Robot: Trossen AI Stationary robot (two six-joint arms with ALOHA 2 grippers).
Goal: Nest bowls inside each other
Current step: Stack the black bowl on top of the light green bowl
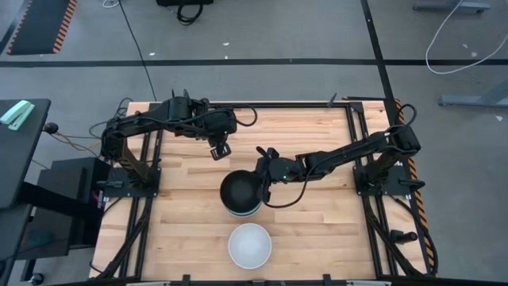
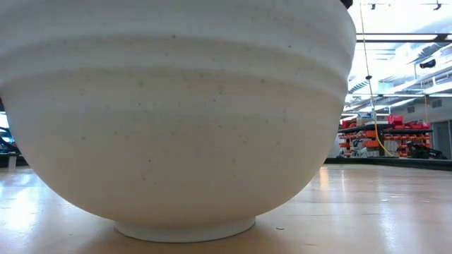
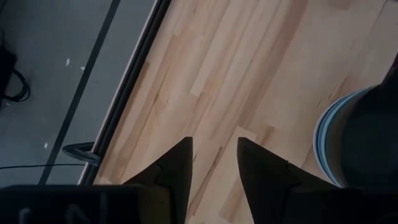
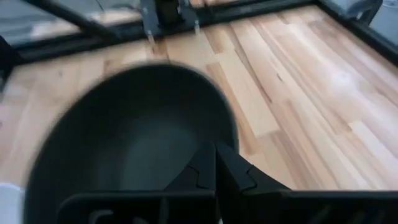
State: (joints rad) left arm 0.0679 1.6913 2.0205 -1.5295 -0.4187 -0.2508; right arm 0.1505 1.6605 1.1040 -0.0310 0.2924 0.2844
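A black bowl (image 1: 238, 191) sits on top of a stack whose pale and blue rims (image 1: 243, 213) show beneath it. The left wrist view shows the stack's blue and white rims (image 3: 324, 140). My right gripper (image 1: 264, 181) reaches in from the table's right and is shut on the black bowl (image 4: 124, 143). A lone white bowl (image 1: 250, 245) stands near the table's near edge and fills the low view, resting on its foot ring (image 2: 185, 229). My left gripper (image 1: 220, 149) hangs open above bare wood, toward the far side of the stack; its fingers (image 3: 180, 165) touch nothing. My right gripper holds the black bowl by its rim on the table's right side (image 4: 229, 127). One finger is inside the bowl and one outside. The fingers slant down from the table's right. The bowl stays level over the stack; whether it rests on the stack or is lifted off it, I cannot tell.
The wooden table top (image 1: 317, 230) has a dark frame rail (image 3: 134, 74) along its edges, with grey floor beyond. Bare wood lies to the left and right of the stack. The lone white bowl stands close to the near side of the stack.
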